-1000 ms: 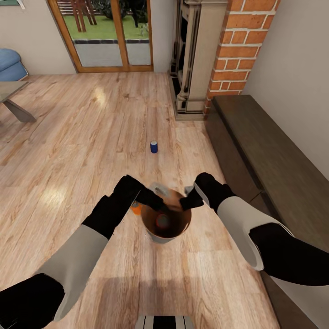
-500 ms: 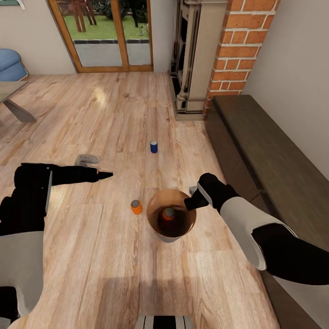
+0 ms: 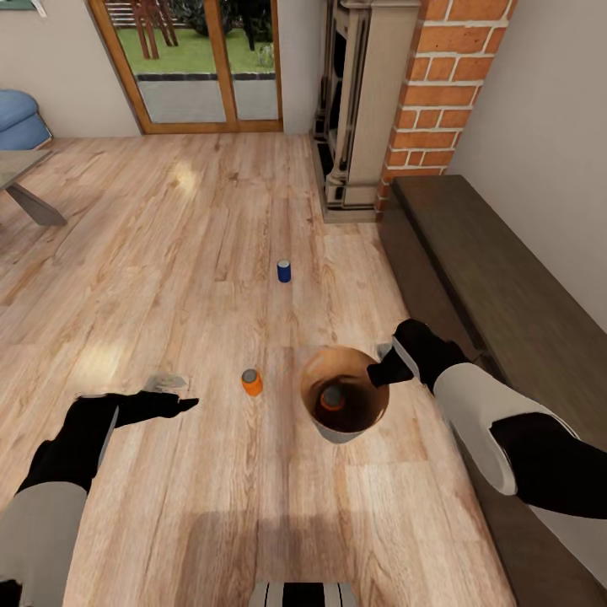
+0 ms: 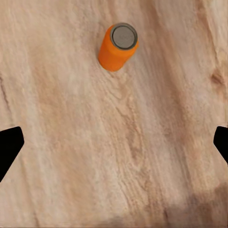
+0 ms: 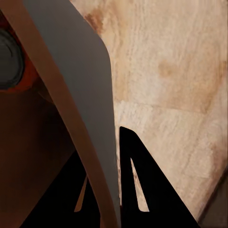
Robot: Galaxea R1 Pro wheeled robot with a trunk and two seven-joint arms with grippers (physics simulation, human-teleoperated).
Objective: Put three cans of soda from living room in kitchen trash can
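Note:
My right gripper [image 3: 381,372] is shut on the rim of the tash can [image 3: 337,435], a grey bin with a brown inner wall held just above the wood floor. In the right wrist view the fingers [image 5: 137,190] straddle the bin wall [image 5: 80,90]. One orange can of soda [image 3: 332,397] lies inside the bin, its top [image 5: 8,57] showing at the edge of that view. A second orange can [image 3: 251,382] stands on the floor left of the bin; my left gripper [image 3: 179,394] hangs open to its left, above the floor. The left wrist view has this can [image 4: 118,46] ahead of the open fingertips [image 4: 9,147]. A dark blue can [image 3: 284,271] stands farther off.
A long dark low bench [image 3: 506,295] runs along the right wall beside my right arm. The brick chimney [image 3: 430,93] and fireplace [image 3: 350,110] stand ahead on the right, glass doors [image 3: 198,63] at the back, a blue sofa [image 3: 18,118] and a low table [image 3: 21,181] far left.
My left arm swung away from the bin to the left, then came back nearer the floor. An orange can now lies in the bin. The right gripper carried the bin rightward.

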